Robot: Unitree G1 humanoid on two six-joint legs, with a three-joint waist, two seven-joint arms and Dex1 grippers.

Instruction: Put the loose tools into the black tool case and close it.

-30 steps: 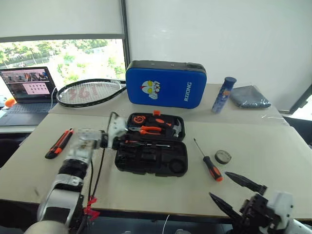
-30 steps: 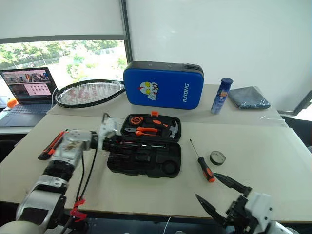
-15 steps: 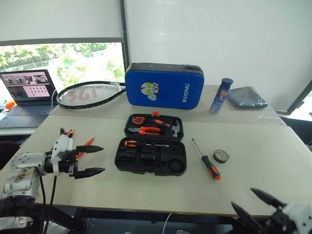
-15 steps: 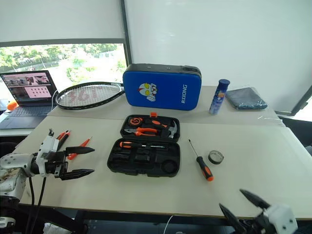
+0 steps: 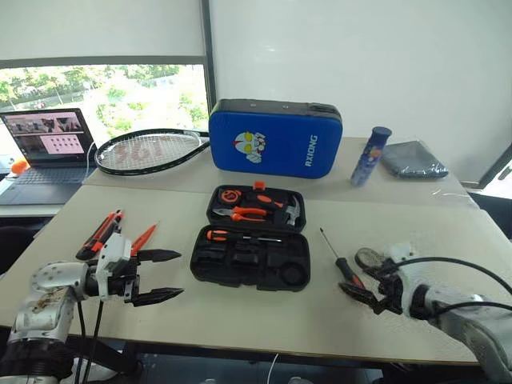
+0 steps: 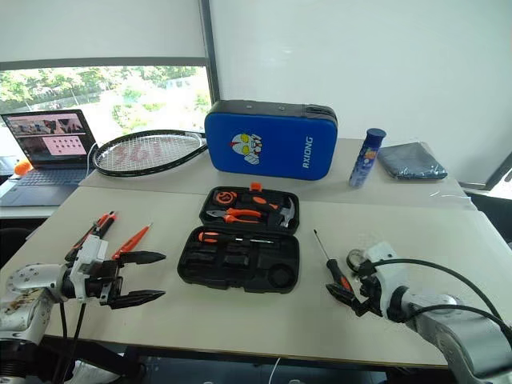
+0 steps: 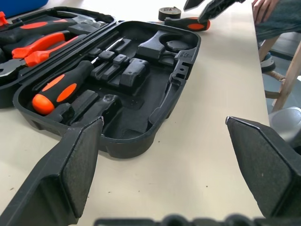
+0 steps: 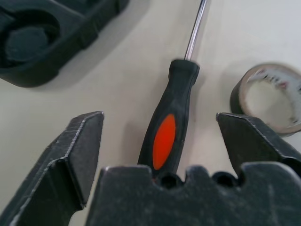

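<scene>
Now right claw (image 8: 160,141) agape astride screwdriver (image 8: 171,127), left claw (image 5: 160,276) wide, empty.

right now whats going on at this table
A two-armed robot is packing loose tools into the open black tool case. Its right gripper is open around the handle of a screwdriver lying on the table beside a small tape roll, not yet closed on it. The left gripper hovers open and empty left of the case. A utility knife and slim orange screwdriver lie loose near it.
</scene>
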